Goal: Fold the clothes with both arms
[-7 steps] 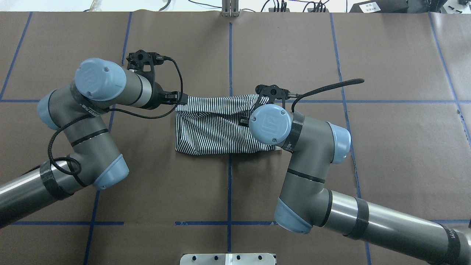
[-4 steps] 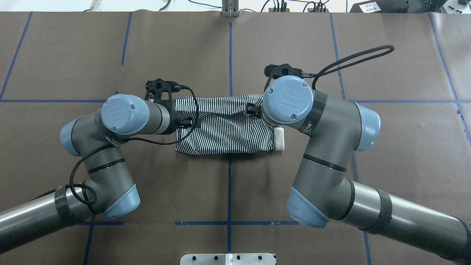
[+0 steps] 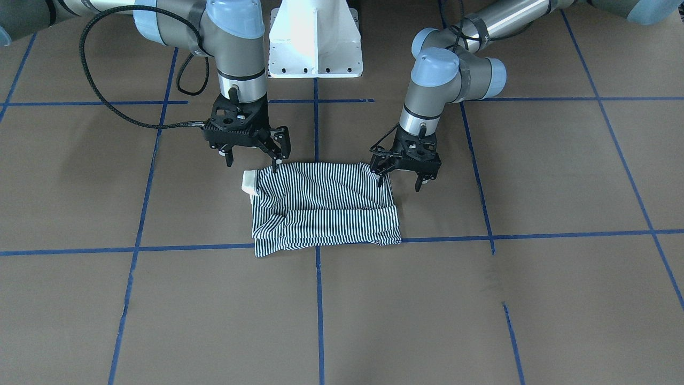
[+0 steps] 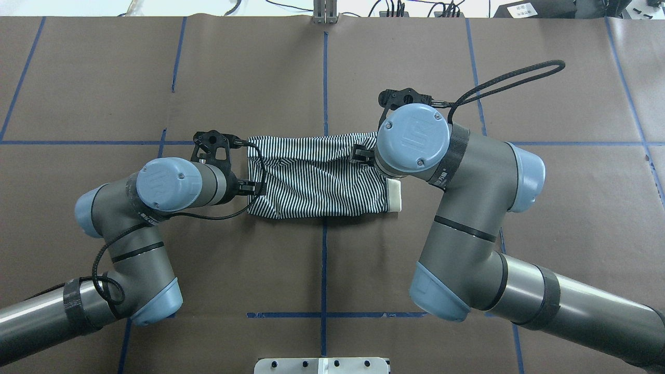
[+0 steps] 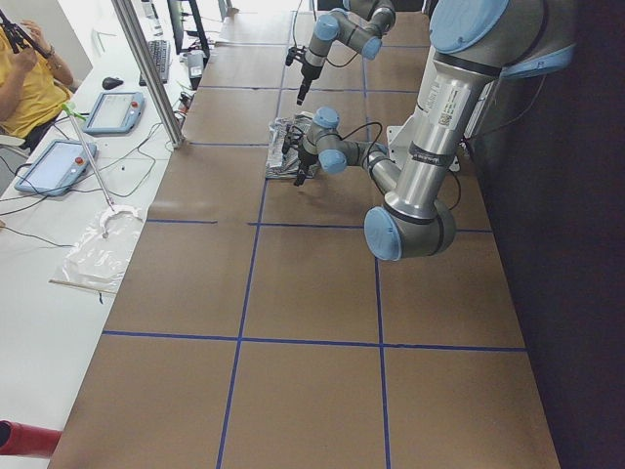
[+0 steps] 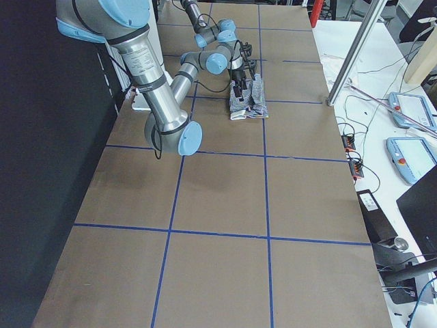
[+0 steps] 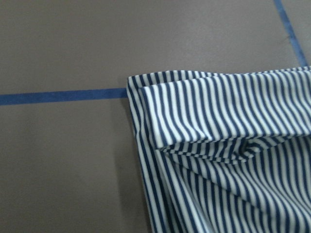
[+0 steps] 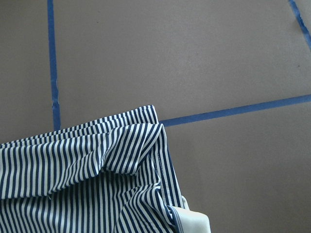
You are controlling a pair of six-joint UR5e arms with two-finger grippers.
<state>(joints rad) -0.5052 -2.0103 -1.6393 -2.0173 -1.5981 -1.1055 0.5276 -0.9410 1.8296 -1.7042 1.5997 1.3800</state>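
The striped polo shirt (image 3: 326, 208) lies folded into a rectangle on the brown table, with its cream collar (image 3: 248, 182) sticking out at one end. In the overhead view the shirt (image 4: 317, 176) lies between both wrists, collar (image 4: 395, 195) on the right. My left gripper (image 3: 401, 179) is open over the shirt's robot-side corner, one fingertip (image 3: 381, 176) at the cloth's edge. My right gripper (image 3: 254, 159) is open just above the collar-end corner. Both wrist views show the shirt (image 7: 228, 160) (image 8: 82, 174) lying flat, with no fingers in them.
The white pedestal base (image 3: 315, 37) stands behind the shirt. Blue tape lines (image 3: 481, 235) cross the table. A black cable loop (image 4: 509, 78) rises from my right wrist. An operators' desk with tablets (image 5: 112, 109) and a metal post (image 5: 146, 68) lie beyond the far edge.
My left gripper has moved from the shirt's far corner back along its edge toward the robot. My right wrist has swung away, uncovering the collar. The shirt has kept its shape.
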